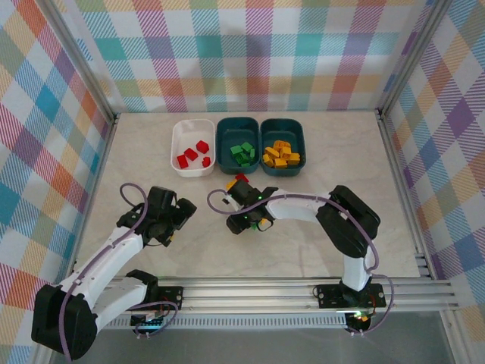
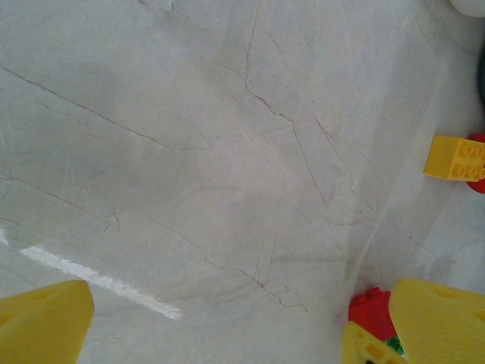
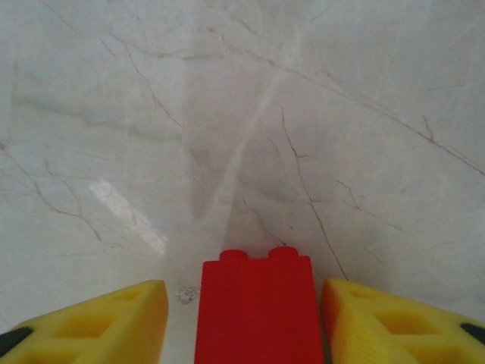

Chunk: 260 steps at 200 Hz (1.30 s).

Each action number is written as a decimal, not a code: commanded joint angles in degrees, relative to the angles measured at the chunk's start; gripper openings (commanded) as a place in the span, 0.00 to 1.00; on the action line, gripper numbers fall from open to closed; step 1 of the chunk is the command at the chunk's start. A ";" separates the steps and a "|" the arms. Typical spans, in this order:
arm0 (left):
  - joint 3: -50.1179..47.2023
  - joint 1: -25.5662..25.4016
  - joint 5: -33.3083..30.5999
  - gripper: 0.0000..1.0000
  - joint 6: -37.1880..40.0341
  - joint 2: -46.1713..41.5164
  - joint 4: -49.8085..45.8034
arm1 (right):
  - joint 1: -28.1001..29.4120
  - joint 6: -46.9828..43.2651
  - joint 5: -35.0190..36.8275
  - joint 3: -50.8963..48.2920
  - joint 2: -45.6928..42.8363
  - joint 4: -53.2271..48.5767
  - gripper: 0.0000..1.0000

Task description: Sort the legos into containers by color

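Observation:
A red lego (image 3: 258,311) lies on the table between the yellow fingers of my right gripper (image 3: 242,299). The jaws are open, with a clear gap on the left and a narrow one on the right. From above, that gripper (image 1: 244,220) is at mid-table. My left gripper (image 2: 242,326) is wide open over bare table, just left of it (image 1: 182,216). A yellow lego (image 2: 455,158) touches a red one (image 1: 242,178) in front of the containers. The white tub (image 1: 182,136) holds red legos, the middle teal tub (image 1: 227,136) green ones, and the right teal tub (image 1: 299,140) yellow ones.
The red brick (image 2: 369,309) between my right gripper's fingers also shows beyond my left gripper's right finger (image 2: 439,322). Aluminium frame rails (image 1: 394,152) and checked walls close in the table on three sides. Open marble lies left and right of the arms.

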 commanded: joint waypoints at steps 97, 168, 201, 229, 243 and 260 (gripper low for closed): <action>-4.31 5.78 3.88 1.00 4.02 0.50 0.91 | -0.23 0.43 6.04 16.63 -0.03 1.77 0.31; -10.39 5.82 9.33 1.00 3.86 -1.65 1.96 | -6.42 -3.69 -0.30 46.88 19.28 -1.12 0.32; -10.85 5.81 9.17 1.00 4.47 -5.97 0.29 | -7.70 -6.26 -2.61 60.57 27.81 -5.98 0.34; -10.93 5.82 9.73 1.00 5.60 -7.78 0.14 | -8.20 -7.11 -3.72 76.00 37.15 -12.66 0.50; -10.74 5.82 10.22 1.00 6.14 -7.78 0.13 | -8.32 -7.25 -2.20 81.93 39.60 -16.38 0.69; -10.43 5.82 11.06 1.00 7.13 -7.46 0.29 | -8.09 -6.00 0.66 78.57 36.10 -16.39 0.71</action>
